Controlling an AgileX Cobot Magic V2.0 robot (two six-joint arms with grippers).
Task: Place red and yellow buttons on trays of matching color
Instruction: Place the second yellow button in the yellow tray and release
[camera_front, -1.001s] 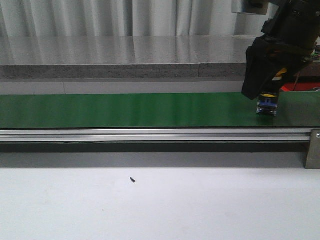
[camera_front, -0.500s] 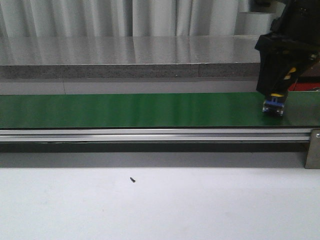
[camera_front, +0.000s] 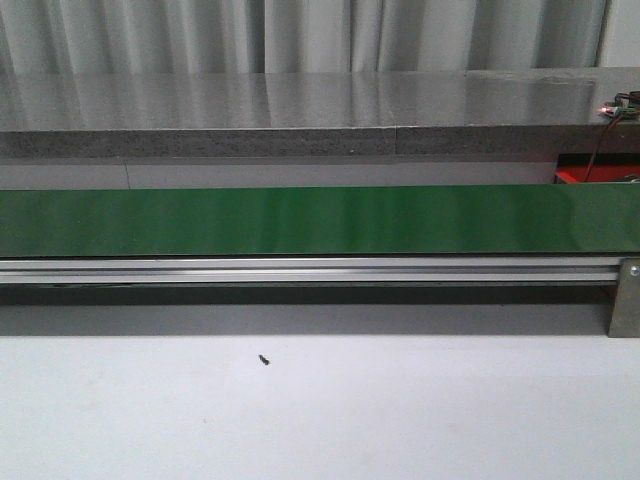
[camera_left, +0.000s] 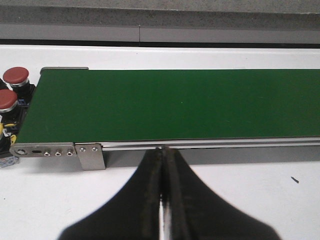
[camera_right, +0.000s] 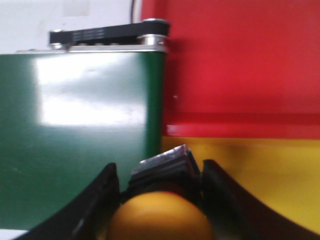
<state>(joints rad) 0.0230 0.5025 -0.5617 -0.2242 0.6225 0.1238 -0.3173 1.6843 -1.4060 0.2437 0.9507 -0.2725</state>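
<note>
In the right wrist view my right gripper is shut on a yellow button, whose dark body and metal base stick out between the fingers. It hangs over the conveyor's end, where the green belt meets the yellow tray. The red tray lies beyond the yellow one. In the left wrist view my left gripper is shut on nothing, just short of the belt's near rail. Two red buttons stand off the belt's end. Neither arm shows in the front view.
The long green conveyor belt with its aluminium rail crosses the front view. A grey ledge runs behind it. A small dark screw lies on the white table. A strip of the red tray shows at the far right.
The right arm, holding the yellow button over the belt's right end, has moved off to the right and left the front view.
</note>
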